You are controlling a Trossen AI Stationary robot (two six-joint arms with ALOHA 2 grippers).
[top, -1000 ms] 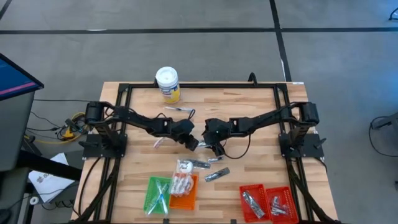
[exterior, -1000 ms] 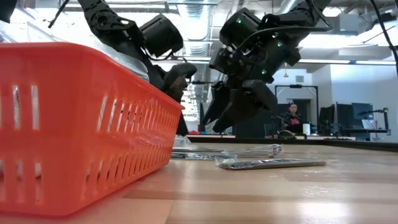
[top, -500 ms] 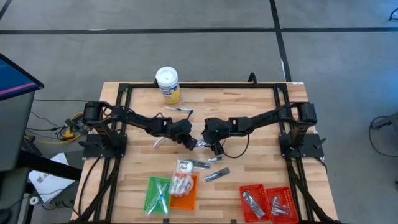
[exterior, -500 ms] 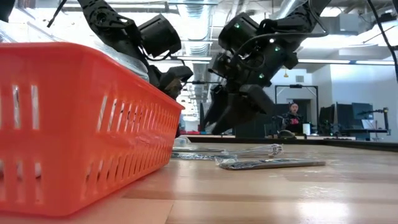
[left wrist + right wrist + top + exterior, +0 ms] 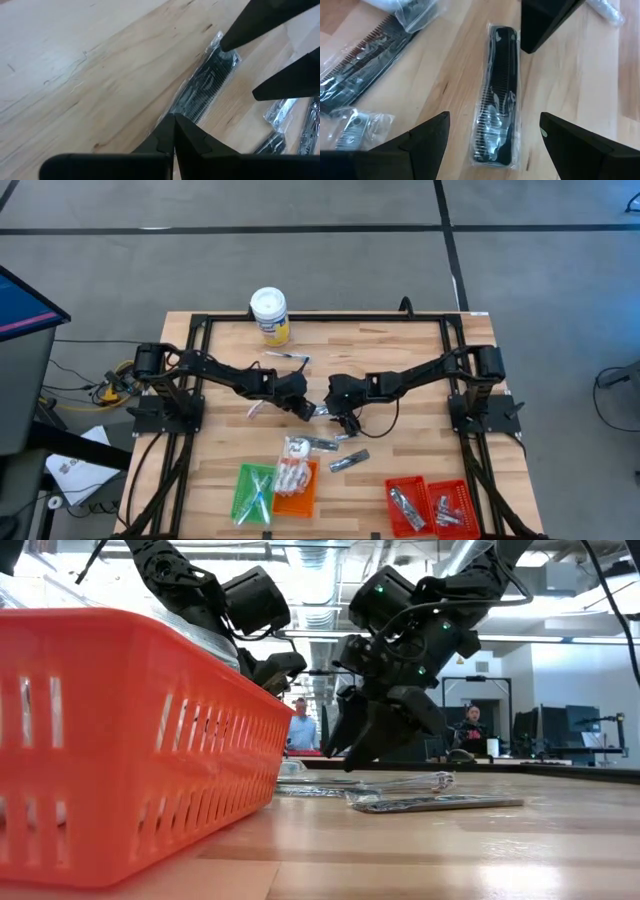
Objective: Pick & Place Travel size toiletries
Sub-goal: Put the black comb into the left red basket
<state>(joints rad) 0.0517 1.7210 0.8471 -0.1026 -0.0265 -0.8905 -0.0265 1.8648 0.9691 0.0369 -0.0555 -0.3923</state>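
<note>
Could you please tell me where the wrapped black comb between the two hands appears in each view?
High: comb at table centre, beside the left hand.
Low: cannot be picked out.
Left wrist: centre, diagonal.
Right wrist: centre.
Shared landmark: shut left hand at its end.

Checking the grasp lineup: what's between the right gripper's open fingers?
In the right wrist view, the wrapped black comb lies on bare table between the right gripper's open fingers; the left gripper's tip sits at its far end.

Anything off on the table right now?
Nothing damaged or spilled. A wrapped black comb lies loose on the table, between the open right hand and the shut left hand, not in a tray. More wrapped combs lie beside it. The white-lidded tub stands upright at the far edge.
</note>
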